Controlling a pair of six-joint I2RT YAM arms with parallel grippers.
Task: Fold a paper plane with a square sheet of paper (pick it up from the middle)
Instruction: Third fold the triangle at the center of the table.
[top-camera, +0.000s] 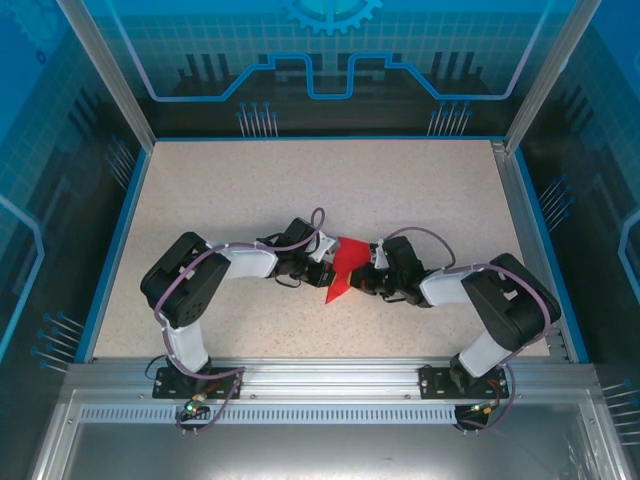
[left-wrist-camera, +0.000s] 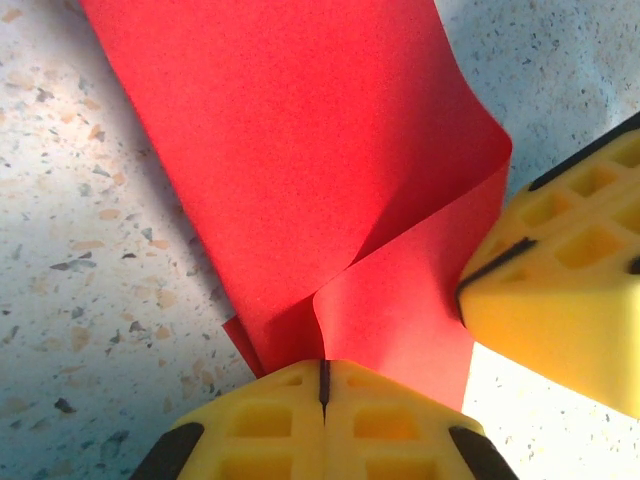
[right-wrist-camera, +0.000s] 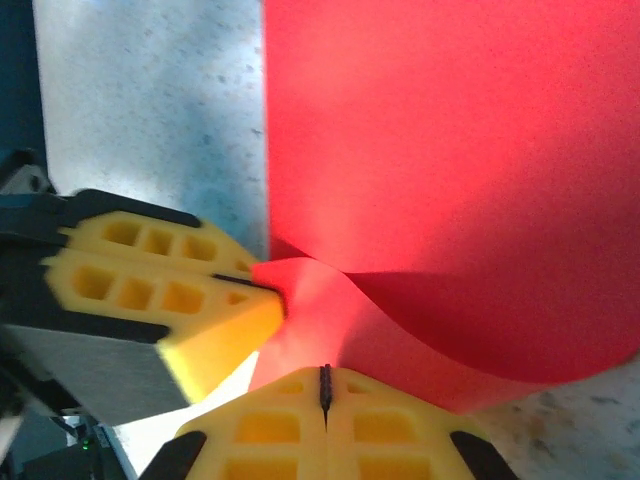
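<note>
The red square sheet of paper (top-camera: 347, 262) hangs between the two grippers over the middle of the table, folded over with a point toward the near edge. My left gripper (top-camera: 322, 272) is shut on its left edge. In the left wrist view the yellow jaws (left-wrist-camera: 323, 370) pinch a curled flap of the sheet (left-wrist-camera: 300, 150). My right gripper (top-camera: 373, 268) is shut on the opposite edge. In the right wrist view its jaws (right-wrist-camera: 324, 376) clamp the bowed sheet (right-wrist-camera: 450, 150). Each wrist view shows the other gripper's yellow fingers (left-wrist-camera: 560, 300) (right-wrist-camera: 170, 290) closed on the same paper close by.
The speckled beige table (top-camera: 250, 190) has a raised blue rim and transparent walls on the left, back and right. Both arm bases (top-camera: 195, 380) (top-camera: 470, 380) sit on the metal rail at the near edge. The two wrists are almost touching.
</note>
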